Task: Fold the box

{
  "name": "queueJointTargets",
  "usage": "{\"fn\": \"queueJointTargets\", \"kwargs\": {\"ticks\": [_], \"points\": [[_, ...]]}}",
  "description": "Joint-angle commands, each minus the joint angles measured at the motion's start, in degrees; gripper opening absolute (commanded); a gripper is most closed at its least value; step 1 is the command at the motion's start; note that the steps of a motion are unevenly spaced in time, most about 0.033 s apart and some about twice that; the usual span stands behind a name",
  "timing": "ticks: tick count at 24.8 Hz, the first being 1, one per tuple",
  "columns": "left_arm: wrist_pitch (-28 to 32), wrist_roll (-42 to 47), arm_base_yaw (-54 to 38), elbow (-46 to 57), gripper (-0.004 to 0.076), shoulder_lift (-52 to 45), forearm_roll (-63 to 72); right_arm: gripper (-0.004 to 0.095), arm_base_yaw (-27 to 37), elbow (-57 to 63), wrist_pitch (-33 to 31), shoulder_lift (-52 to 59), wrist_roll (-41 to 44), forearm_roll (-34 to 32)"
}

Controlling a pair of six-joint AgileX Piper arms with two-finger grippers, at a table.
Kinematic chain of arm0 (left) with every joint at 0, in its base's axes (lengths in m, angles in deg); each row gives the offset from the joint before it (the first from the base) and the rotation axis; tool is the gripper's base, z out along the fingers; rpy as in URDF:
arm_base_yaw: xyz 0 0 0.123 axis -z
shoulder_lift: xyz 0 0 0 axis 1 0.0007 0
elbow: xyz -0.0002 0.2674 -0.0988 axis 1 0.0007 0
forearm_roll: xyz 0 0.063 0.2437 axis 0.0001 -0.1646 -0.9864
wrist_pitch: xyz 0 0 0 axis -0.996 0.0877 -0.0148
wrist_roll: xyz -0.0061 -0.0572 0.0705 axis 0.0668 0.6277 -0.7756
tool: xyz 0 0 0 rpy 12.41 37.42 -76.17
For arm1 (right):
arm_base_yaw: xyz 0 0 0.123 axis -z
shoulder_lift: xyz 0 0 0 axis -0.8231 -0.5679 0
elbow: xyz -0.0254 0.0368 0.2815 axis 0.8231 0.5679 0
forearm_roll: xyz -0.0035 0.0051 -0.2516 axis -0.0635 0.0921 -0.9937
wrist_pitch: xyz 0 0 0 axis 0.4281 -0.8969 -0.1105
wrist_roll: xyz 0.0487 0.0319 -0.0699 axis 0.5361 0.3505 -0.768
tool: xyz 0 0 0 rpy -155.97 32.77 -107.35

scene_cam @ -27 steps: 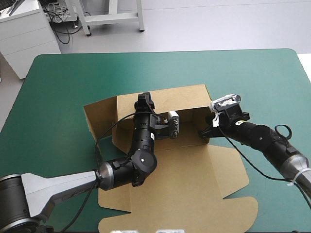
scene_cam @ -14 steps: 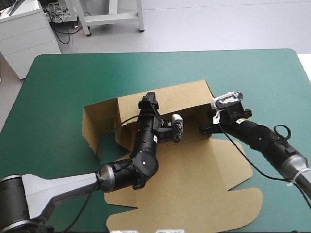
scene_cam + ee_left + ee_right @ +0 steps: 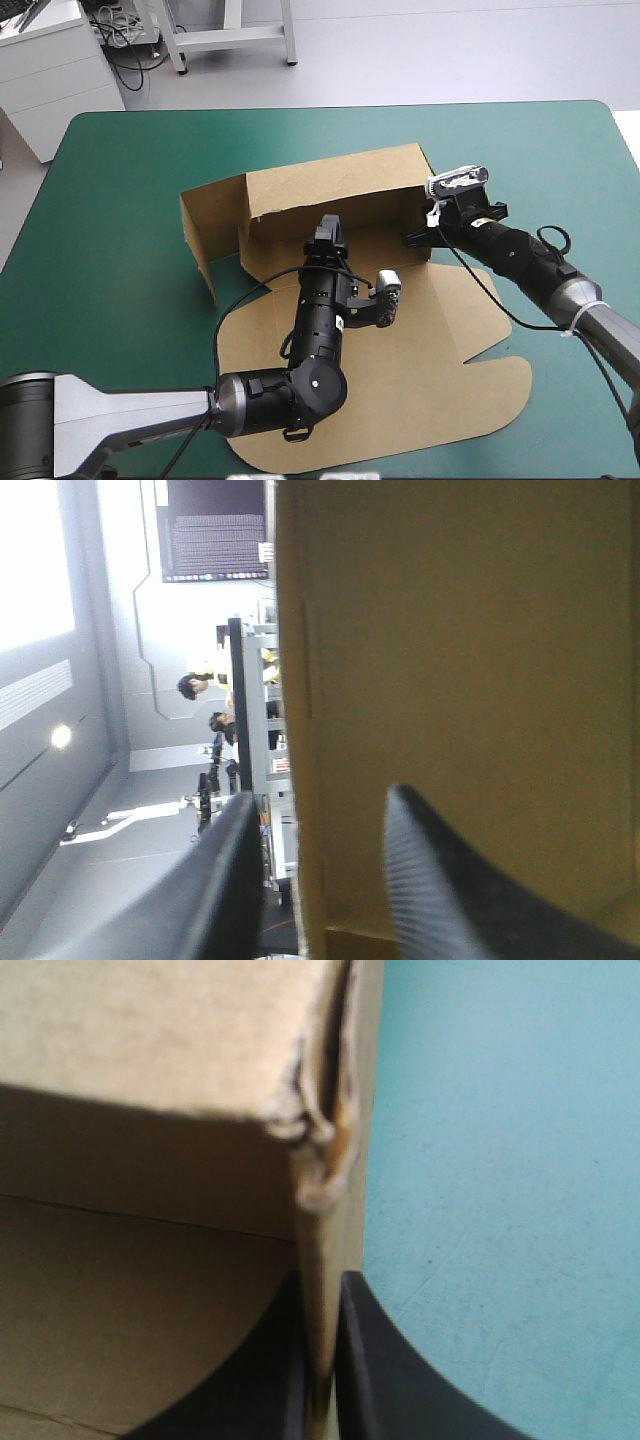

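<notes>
Table (image 3: 120, 160) with a teal-green cover carries the box (image 3: 440, 350), a cut sheet of brown board lying about the table's middle and reaching to its near edge. Most of the sheet lies flat. The long back wall (image 3: 340, 185) stands raised on the side toward the far edge, and a side flap (image 3: 212, 215) stands out from its end toward the table's left edge.

The right gripper (image 3: 418, 237) pinches the short right wall (image 3: 322, 1260), with one black finger on each face and the jaws all but closed on the sheet. Just ahead of that grip the wall's top corner (image 3: 318, 1160) looks crushed and frayed. The left gripper (image 3: 329, 232) is over the box's floor with its fingers (image 3: 430, 880) apart, and the back wall's top edge lies beyond their tips, unclamped.

The board is probably light and thin. It looks stiff across a panel and weak at creases and corners, and likely to slide on the cover. The best hold is probably on a wall's free edge near a crease, squeezed gently, while the other arm steadies the sheet.
</notes>
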Motion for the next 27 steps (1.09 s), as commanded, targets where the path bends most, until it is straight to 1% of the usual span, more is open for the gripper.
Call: {"fn": "queueJointTargets", "kwargs": {"ticks": [1, 2, 3, 4, 5, 6, 8, 9, 10, 12, 14, 16, 19, 24, 27], "points": [[3.9, -12.3, 0.2, -2.4, -0.0015, -3.5, 9.4, -0.0023, 0.2, -2.2, 1.5, 2.1, 0.1, 0.8], [6.2, -17.7, 0.2, -3.2, -0.001, -3.9, 14.3, -0.0023, 0.2, -2.2, 1.1, 2.1, 0.1, 0.8], [8.3, -24.5, -0.4, -5.4, -0.001, -4.7, 22.8, -0.0023, 0.2, -2.2, 0.1, 2.1, 0.1, 0.8], [8.9, -27.0, -1.1, -6.6, -0.001, -5.2, 27.8, -0.0023, 0.2, -2.2, -0.4, 2.1, 0.1, 0.8], [9.8, -33.9, -3.6, -10.6, -0.001, -6.1, 39.4, -0.0023, 0.2, -2.2, -1.1, 2.1, 0.1, 0.8], [9.8, -39.0, -6.3, -14.0, -0.001, -6.4, 47.7, -0.0023, 0.2, -2.2, -1.8, 2.1, 0.1, 0.8], [7.7, -47.1, -12.9, -22.0, -0.001, -7.1, 61.7, -0.0023, 0.2, -2.2, -2.9, 2.1, 0.1, 0.7], [5.5, -50.7, -16.9, -25.8, -0.0011, -7.1, 67.6, -0.0023, 0.2, -2.2, -3.4, 2.1, 0.1, 0.7], [3.7, -52.3, -21.8, -30.1, -0.0012, -7.1, 73.7, -0.0023, 0.2, -2.2, -3.6, 2.1, 0.1, 0.7], [2.5, -53.0, -27.4, -33.7, -0.0012, -7.3, 78.9, -0.0023, 0.2, -2.2, -3.6, 2.1, 0.1, 0.7], [2.5, -52.9, -33.9, -37.3, -0.0013, -7.7, 82.9, -0.0023, 0.2, -2.1, -3.6, 2.1, 0.1, 0.7], [2.9, -51.1, -40.7, -39.8, -0.0013, -8.5, 87.1, -0.0023, 0.2, -2.1, -3.8, 2.1, 0.1, 0.7], [3.7, -48.3, -49.9, -40.4, -0.0012, -9.9, 94.2, -0.0022, 0.2, -2.0, -4.2, 2.1, 0.1, 0.5], [1.8, -46.9, -67.3, -40.4, -0.0016, -10.9, 107.4, -0.0022, 0.2, -2.0, -4.5, 2.1, 0.1, 0.5], [1.9, -47.2, -75.2, -38.7, -0.002, -10.9, 109.9, -0.0022, 0.2, -2.0, -5.0, 2.1, 0.1, 0.5]]}}
